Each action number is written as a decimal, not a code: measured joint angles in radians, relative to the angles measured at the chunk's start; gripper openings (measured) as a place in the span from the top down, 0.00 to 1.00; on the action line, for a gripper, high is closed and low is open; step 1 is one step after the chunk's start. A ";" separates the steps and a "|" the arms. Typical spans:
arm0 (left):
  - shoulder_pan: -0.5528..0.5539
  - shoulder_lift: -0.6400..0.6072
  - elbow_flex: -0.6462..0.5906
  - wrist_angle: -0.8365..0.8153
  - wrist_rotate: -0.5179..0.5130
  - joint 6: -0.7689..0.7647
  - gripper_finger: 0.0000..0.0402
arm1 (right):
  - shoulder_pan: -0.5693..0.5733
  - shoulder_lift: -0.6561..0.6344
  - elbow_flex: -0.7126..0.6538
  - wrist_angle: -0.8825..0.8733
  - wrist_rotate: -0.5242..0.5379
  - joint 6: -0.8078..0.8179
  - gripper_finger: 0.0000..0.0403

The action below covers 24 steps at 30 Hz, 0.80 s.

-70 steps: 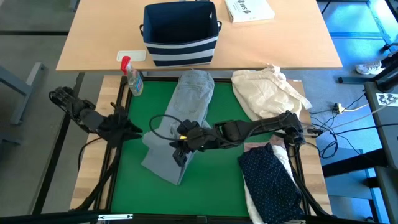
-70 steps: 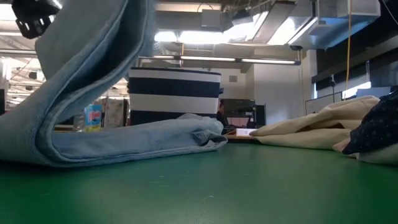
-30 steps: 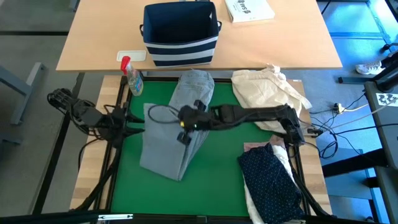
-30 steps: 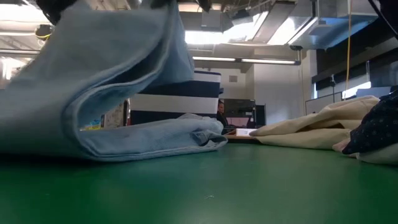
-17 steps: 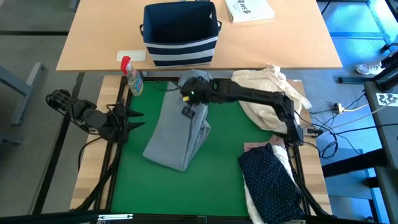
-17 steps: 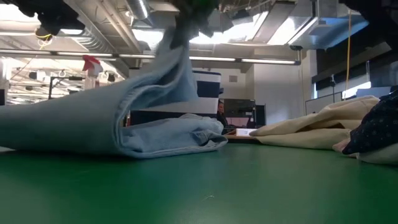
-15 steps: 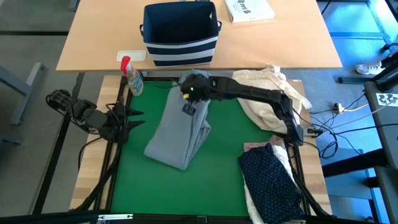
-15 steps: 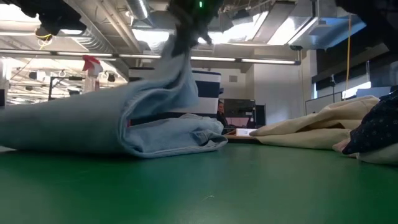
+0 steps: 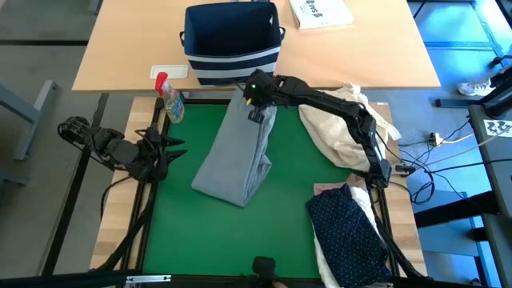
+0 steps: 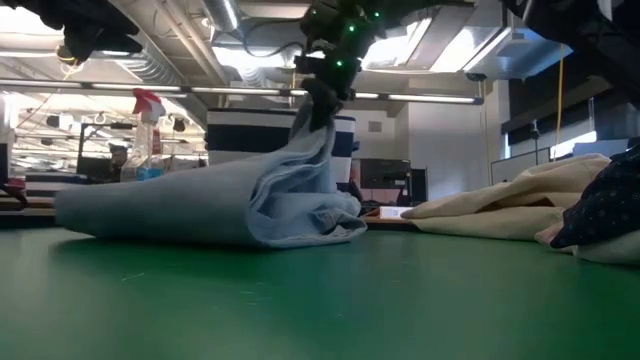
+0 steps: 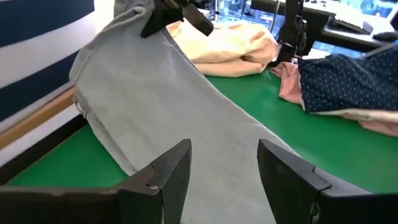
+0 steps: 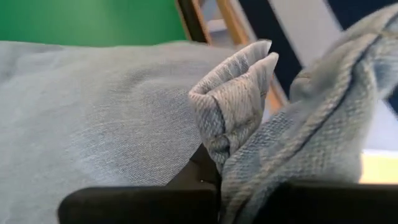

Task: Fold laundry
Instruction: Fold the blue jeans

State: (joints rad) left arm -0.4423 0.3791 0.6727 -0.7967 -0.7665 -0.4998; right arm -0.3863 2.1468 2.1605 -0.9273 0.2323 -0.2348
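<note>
Right gripper (image 9: 255,102) at the far edge of the green mat (image 9: 280,232), just in front of the striped bin (image 9: 233,44). Fingers pinched tight on a fold of the light grey jeans (image 9: 238,152); the right wrist view shows denim bunched between them (image 12: 239,118). In the low view the gripper (image 10: 322,95) holds the cloth up in a peak above the rest of the garment (image 10: 210,210).

Jeans lie folded over themselves, a long strip running from the far middle of the mat toward near left, fold end at the near side.

Left gripper (image 9: 164,152) waits at the left edge of the mat, just left of the jeans, not touching them. Fingers (image 11: 171,177) apart, nothing between them; jeans in front of it in its own wrist view (image 11: 155,106).

Cream cloth bundle (image 9: 340,120) far right on the mat, under the right arm. Navy dotted shirt (image 9: 348,232) near right, lying on a white shirt (image 9: 328,260), a bit of pink top (image 9: 328,190) showing at its far edge.

Spray bottle (image 9: 169,98) at the far left corner of the mat. Book (image 9: 320,11) on the wooden table (image 9: 120,48) behind.
</note>
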 joint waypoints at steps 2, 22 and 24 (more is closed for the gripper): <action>0.000 0.000 0.000 0.001 -0.005 -0.022 0.55 | -0.019 -0.002 -0.023 0.032 0.004 -0.031 0.99; 0.000 0.000 0.000 0.008 -0.001 -0.101 0.55 | -0.068 -0.001 -0.185 0.011 0.052 0.061 0.63; 0.000 0.000 0.000 0.008 0.012 -0.101 0.55 | -0.054 -0.004 -0.135 -0.068 0.058 0.100 0.57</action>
State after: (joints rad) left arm -0.4423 0.3794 0.6727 -0.7888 -0.7542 -0.6006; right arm -0.4402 2.1429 2.0256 -0.9952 0.2902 -0.1345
